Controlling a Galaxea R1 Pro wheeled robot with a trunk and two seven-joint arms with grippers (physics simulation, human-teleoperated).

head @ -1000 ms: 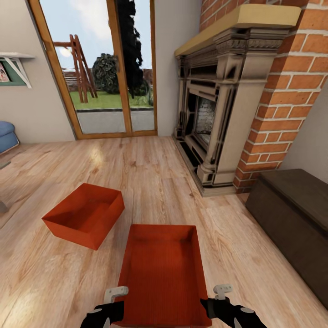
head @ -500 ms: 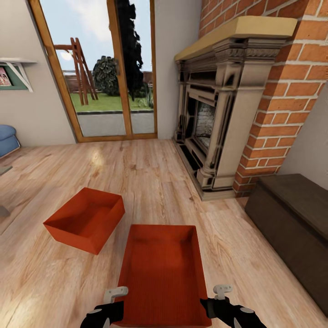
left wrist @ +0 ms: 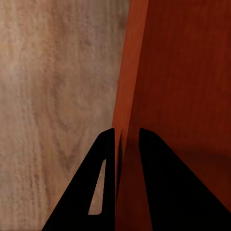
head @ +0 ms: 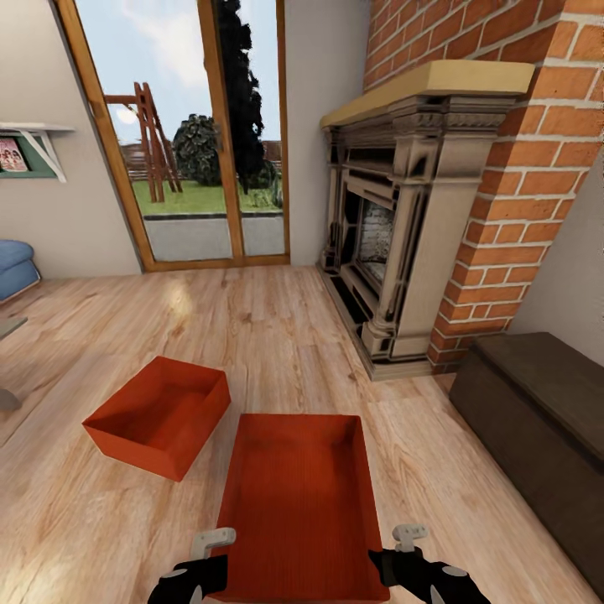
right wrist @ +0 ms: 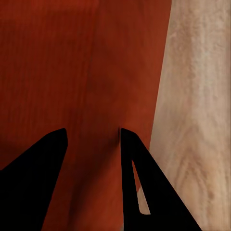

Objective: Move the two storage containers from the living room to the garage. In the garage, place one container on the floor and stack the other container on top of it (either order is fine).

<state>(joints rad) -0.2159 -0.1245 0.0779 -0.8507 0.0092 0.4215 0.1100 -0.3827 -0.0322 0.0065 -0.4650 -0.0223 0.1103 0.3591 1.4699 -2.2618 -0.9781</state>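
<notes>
I hold one orange-red storage container (head: 298, 503) level in front of me, above the living room's wood-plank floor (head: 252, 335). My left gripper (head: 214, 544) is shut on its left wall and my right gripper (head: 404, 538) on its right wall. In the left wrist view the black fingers (left wrist: 103, 178) pinch the thin red wall (left wrist: 127, 86). The right wrist view has the right gripper's fingers (right wrist: 137, 183) astride the other wall (right wrist: 110, 96). The second storage container (head: 159, 415) rests on the planks just ahead to the left, turned at an angle.
A brick fireplace (head: 394, 252) stands ahead on the right, with a long dark brown bench chest (head: 537, 419) nearer along the right wall. A wood-framed glass door (head: 193, 143) is ahead to the left. A blue sofa's edge (head: 13, 264) shows at far left.
The whole picture has shifted downward, so the camera has moved. The held container keeps its place between both grippers, and the other container has not visibly moved on the floor.
</notes>
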